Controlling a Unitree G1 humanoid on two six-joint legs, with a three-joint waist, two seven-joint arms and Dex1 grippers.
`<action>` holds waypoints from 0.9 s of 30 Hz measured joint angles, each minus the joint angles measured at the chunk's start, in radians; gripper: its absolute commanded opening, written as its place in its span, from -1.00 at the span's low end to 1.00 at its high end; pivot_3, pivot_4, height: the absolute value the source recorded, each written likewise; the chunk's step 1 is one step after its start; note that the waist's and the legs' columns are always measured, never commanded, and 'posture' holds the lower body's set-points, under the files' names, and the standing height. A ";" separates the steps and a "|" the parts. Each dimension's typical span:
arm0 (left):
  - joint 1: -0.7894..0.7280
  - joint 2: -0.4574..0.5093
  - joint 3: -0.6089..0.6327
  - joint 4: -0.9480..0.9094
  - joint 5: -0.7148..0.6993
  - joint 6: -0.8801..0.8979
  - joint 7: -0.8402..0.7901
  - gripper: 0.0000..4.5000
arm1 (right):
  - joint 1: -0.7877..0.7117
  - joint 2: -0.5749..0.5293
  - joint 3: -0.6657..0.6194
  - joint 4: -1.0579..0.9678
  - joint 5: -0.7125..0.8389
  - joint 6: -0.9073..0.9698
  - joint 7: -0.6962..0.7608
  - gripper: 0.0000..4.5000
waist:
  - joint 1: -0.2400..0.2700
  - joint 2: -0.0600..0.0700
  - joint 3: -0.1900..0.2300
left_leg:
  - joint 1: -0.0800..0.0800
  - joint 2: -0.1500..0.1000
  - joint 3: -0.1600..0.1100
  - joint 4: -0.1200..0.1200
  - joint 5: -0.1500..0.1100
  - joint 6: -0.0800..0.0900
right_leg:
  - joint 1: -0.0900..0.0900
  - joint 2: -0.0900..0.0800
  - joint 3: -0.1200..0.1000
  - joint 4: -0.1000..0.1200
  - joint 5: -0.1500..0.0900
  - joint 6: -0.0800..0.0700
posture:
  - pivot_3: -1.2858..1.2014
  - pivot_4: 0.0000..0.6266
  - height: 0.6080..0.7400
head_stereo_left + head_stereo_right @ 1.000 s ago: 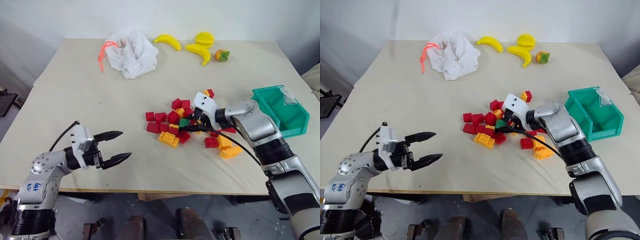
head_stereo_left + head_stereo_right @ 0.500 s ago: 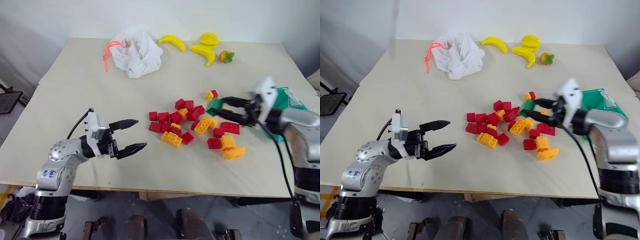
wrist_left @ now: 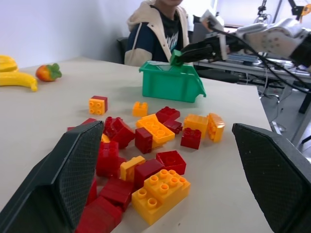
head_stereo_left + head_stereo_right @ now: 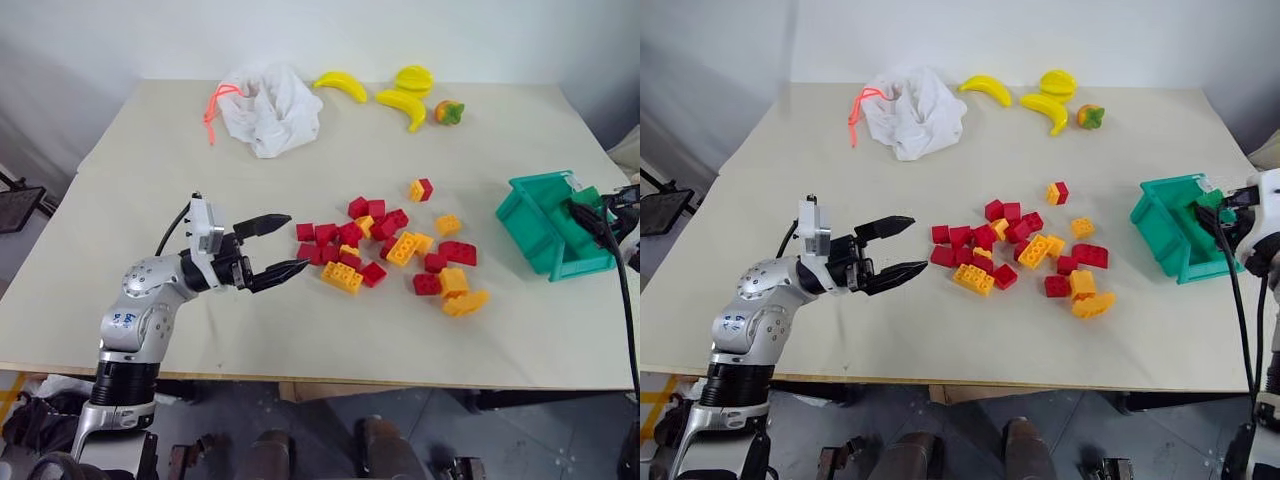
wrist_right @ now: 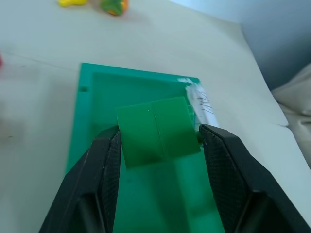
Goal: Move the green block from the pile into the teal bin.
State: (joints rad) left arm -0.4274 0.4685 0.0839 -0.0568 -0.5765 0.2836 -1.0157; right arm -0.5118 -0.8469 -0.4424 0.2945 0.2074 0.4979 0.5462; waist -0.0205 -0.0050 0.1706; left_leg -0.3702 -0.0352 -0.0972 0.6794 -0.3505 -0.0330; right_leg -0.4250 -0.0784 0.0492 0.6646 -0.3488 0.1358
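Note:
The green block [image 5: 158, 128] is pinched between my right gripper's [image 5: 160, 132] two fingers and hangs over the inside of the teal bin [image 5: 95, 82]. From the left wrist, that block [image 3: 176, 57] sits just above the bin's [image 3: 170, 83] rim. The bin [image 4: 540, 225] stands at the table's right edge. The pile [image 4: 390, 245] of red and yellow-orange bricks lies mid-table, to the bin's left. My left gripper [image 4: 298, 241] is open and empty, hovering just left of the pile and pointing at it.
A crumpled white bag [image 4: 268, 108] with an orange cord lies at the back. To its right are yellow toy bananas [image 4: 338, 84], other toy fruit [image 4: 446, 111] and a star-shaped fruit [image 4: 411, 76]. A person [image 3: 158, 29] sits beyond the table's right side.
My right gripper carried the green block rightward from the pile to above the teal bin. The left gripper, still open, moved right toward the pile and rose a little.

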 measured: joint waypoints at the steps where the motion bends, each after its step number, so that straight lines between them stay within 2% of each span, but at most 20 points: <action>1: 0.000 -0.001 -0.003 0.000 0.000 -0.002 -0.001 1.00 | -0.020 0.000 0.002 0.023 0.000 -0.002 -0.013 -0.06 | -0.001 0.000 0.000 | 0.000 0.000 0.000 0.000 0.000 0.000 | 0.000 0.000 0.000 0.000 0.000 0.000 | 0.03 -0.52 1.00; 2: 0.002 -0.001 -0.005 0.000 0.001 -0.003 -0.002 1.00 | -0.041 0.000 0.003 0.056 -0.001 -0.015 -0.027 -0.06 | -0.004 0.000 0.000 | 0.000 0.000 0.000 0.000 0.000 0.000 | 0.000 0.000 0.000 0.000 0.000 0.000 | 0.03 -0.52 1.00; 9: 0.039 0.006 -0.005 -0.002 0.003 -0.009 -0.001 1.00 | -0.046 0.000 0.002 0.101 0.028 -0.043 -0.006 0.98 | -0.005 0.000 0.000 | -0.001 -0.002 0.000 0.000 0.000 0.001 | 0.000 -0.001 0.001 -0.001 0.001 0.002 | 0.03 -0.52 1.00; 13: 0.044 0.018 -0.001 -0.002 0.004 -0.015 -0.001 1.00 | -0.018 0.000 -0.004 0.087 0.075 -0.078 0.066 0.99 | -0.005 0.000 0.000 | -0.001 -0.002 0.000 0.000 0.001 0.001 | 0.000 -0.001 0.001 -0.001 0.001 0.002 | 0.03 -0.52 1.00; 17: 0.063 0.062 0.019 0.028 0.034 -0.050 -0.005 1.00 | 0.087 0.001 -0.045 -0.123 0.221 -0.207 0.306 0.99 | -0.006 0.000 0.000 | 0.000 -0.001 0.000 -0.001 0.001 0.001 | 0.000 -0.001 0.001 -0.002 0.001 0.002 | 0.03 -0.52 1.00; 21: 0.109 0.142 0.058 0.139 0.086 -0.135 -0.047 1.00 | 0.257 0.038 -0.061 -0.322 0.366 -0.213 0.465 0.99 | -0.006 -0.001 -0.001 | 0.001 0.001 -0.002 -0.001 0.000 0.001 | 0.003 -0.001 0.000 -0.004 0.002 0.001 | 0.03 -0.52 1.00; 24: 0.154 0.183 0.093 0.227 0.121 -0.220 -0.085 1.00 | 0.392 0.041 0.011 -0.378 0.368 -0.199 0.542 0.99 | -0.003 0.000 0.000 | 0.000 -0.002 -0.002 0.000 0.001 0.002 | 0.003 -0.003 0.000 -0.004 0.003 0.003 | 0.03 -0.52 1.00; 27: 0.169 0.189 0.095 0.238 0.139 -0.260 -0.099 1.00 | 0.449 0.049 0.075 -0.421 0.329 -0.271 0.579 0.99 | 0.006 0.000 0.000 | 0.000 -0.002 -0.002 0.001 0.001 0.002 | 0.003 -0.003 0.001 -0.005 0.004 0.004 | 0.03 -0.52 1.00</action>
State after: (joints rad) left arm -0.2587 0.6573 0.1790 0.1808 -0.4373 0.0232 -1.1147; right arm -0.0631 -0.7976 -0.3673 -0.1260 0.5362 0.2273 1.1254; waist -0.0145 -0.0050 0.1706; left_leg -0.3701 -0.0372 -0.0995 0.6802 -0.3497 -0.0308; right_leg -0.4220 -0.0816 0.0498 0.6598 -0.3453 0.1395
